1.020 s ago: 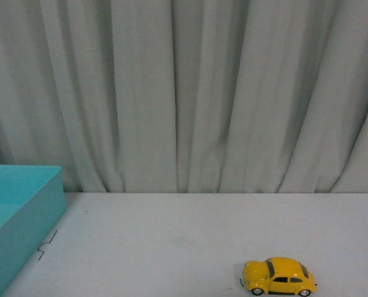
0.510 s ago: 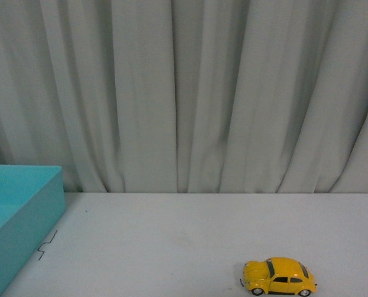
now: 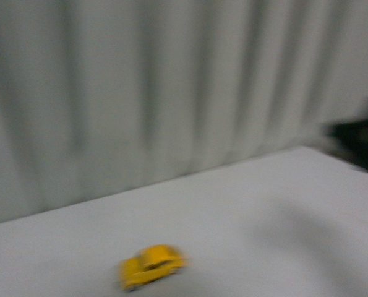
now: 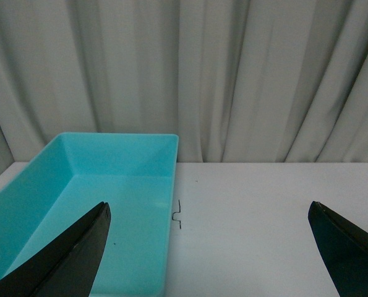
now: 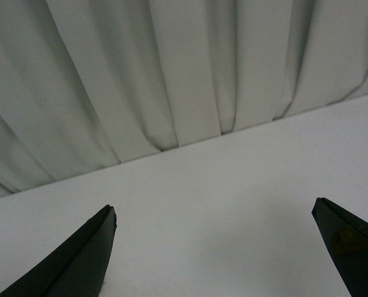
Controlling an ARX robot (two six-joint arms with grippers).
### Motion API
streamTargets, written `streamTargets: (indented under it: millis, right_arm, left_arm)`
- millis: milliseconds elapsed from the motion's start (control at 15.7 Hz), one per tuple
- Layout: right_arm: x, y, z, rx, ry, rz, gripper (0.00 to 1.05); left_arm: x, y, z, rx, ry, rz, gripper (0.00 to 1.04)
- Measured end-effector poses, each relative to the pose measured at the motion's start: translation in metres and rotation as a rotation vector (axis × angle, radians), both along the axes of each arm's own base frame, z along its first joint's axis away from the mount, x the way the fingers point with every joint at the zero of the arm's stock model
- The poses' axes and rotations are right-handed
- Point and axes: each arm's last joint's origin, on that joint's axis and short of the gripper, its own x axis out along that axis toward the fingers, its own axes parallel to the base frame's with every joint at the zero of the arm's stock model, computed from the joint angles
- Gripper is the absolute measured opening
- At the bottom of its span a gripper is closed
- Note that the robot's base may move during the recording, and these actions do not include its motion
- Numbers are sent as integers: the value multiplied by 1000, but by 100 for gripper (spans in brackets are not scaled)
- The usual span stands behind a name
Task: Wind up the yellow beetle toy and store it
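A: Nearest first: the yellow beetle toy (image 3: 151,266) sits on its wheels on the white table (image 3: 264,210), close to the near edge and a bit left of middle. Nothing is touching it.
B: Claws?
A: Left gripper (image 4: 208,209) is spread wide with nothing between the fingers. Right gripper (image 5: 213,207) is the same, over the tabletop. Neither wrist view shows the car.
B: So the front view is our only fix on it.
A: And it's smeared (car edges are mush, can't tell where the nose points). Risk one: we approach off a bad fix, one finger lands first, and the car rolls.
B: Off the near edge?
A: Possibly, since the heading is unknown. It has free wheels on a smooth top.
B: What's the dark blob on the right?
A: Dark shape (image 3: 360,142), probably the right arm, but it's too blurred to say. It's well apart from the car.
B: Storage?
A: Teal bin (image 4: 170,185) on the left, seen only in the left wrist view. There's a small dark mark (image 4: 178,214) on the table just beside its wall. Risk two: once the car is wound, a loose grip lets the wheels spin and it kicks out short of the bin.
A: Farthest back is the grey curtain (image 3: 171,93).
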Motion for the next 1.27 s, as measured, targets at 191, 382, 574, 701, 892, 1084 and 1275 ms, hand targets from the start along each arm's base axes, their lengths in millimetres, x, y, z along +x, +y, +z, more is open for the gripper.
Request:
streamTargets:
  millis: [191, 382, 574, 701, 892, 1084, 1275]
  right_arm:
    - [82, -7, 14, -97, -42, 174, 98]
    - [172, 25, 13, -182, -37, 517, 98]
    - [225, 55, -7, -272, 41, 902, 98]
    - [234, 64, -21, -328, 107, 1096, 98]
    - [228, 65, -55, -443, 276, 1325, 98]
    - [224, 67, -86, -590, 359, 1533, 98]
    - [239, 70, -97, -768, 333, 1638, 98]
  left_arm:
    - [0, 0, 0, 0, 0, -2, 98]
    - [0, 0, 0, 0, 0, -2, 98]
    - [0, 0, 0, 0, 0, -2, 98]
    - [0, 0, 0, 0, 0, -2, 98]
    - [0, 0, 0, 0, 0, -2, 98]
    - [0, 0, 0, 0, 0, -2, 98]
    - [0, 0, 0, 0, 0, -2, 98]
